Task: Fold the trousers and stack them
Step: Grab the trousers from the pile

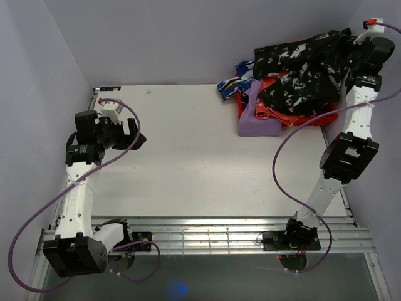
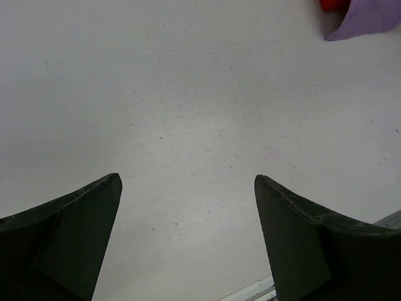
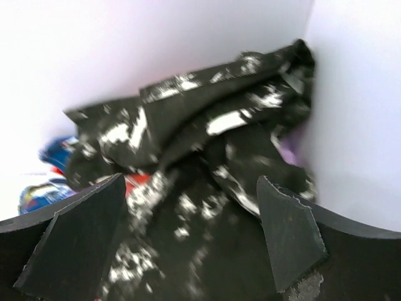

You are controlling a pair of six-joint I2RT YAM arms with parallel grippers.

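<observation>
The trousers point(image 1: 299, 70), black with white blotches, lie crumpled on top of a heap of clothes in the far right corner of the table. My right gripper point(image 1: 346, 63) hangs at the heap's right side, against the wall. In the right wrist view it point(image 3: 190, 178) is open, its two fingers standing wide just above the trousers point(image 3: 207, 125), whose dark folds fill the gap between them. My left gripper point(image 1: 136, 134) is open over the left side of the table, far from the heap. The left wrist view shows only bare tabletop between the left gripper's point(image 2: 187, 177) fingers.
Under the trousers lie an orange-red garment point(image 1: 294, 118), a purple cloth point(image 1: 257, 122) and a blue-white patterned cloth point(image 1: 233, 83). Walls close in the corner behind and to the right of the heap. The table point(image 1: 188, 157) is white, with a metal rail point(image 1: 213, 235) at its near edge.
</observation>
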